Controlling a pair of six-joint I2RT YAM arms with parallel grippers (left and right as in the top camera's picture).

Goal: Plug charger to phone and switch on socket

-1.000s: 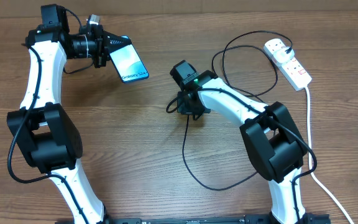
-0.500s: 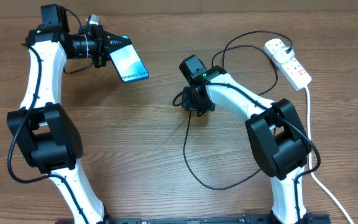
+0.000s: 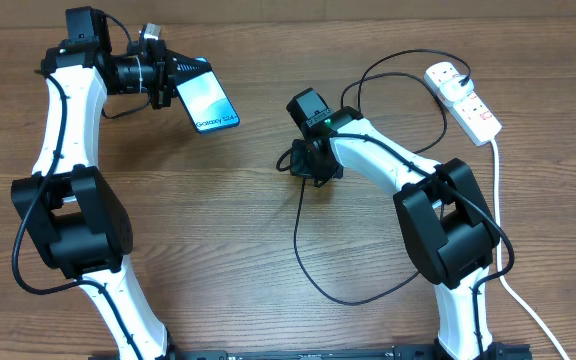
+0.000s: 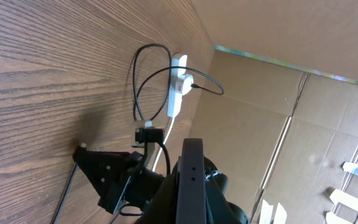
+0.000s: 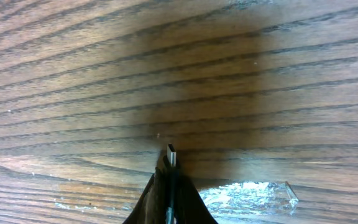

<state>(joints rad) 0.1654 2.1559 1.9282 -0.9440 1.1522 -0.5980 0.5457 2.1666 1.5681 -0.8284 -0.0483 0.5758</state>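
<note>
My left gripper [image 3: 173, 80] is shut on the phone [image 3: 208, 103] and holds it tilted above the table at the far left, its light screen reading "Galaxy S24". In the left wrist view the phone's dark edge [image 4: 192, 180] runs up between my fingers. My right gripper [image 3: 301, 165] is shut on the charger connector tip [image 5: 171, 154], whose metal end sticks out just above the wood. The charger's thin black cable [image 3: 303, 255] loops over the table to a white plug in the socket [image 3: 463, 98], a white power strip with red switches at the far right.
A thick white cord [image 3: 498, 190] runs from the socket down the right edge of the table. The black cable loops [image 3: 388, 75] lie between my right arm and the socket. The right arm [image 4: 114, 177] shows in the left wrist view. Cardboard boxes stand beyond the table.
My right gripper moved right and toward the far side with the connector over the last second, then barely shifted. The left arm and phone have not moved.
</note>
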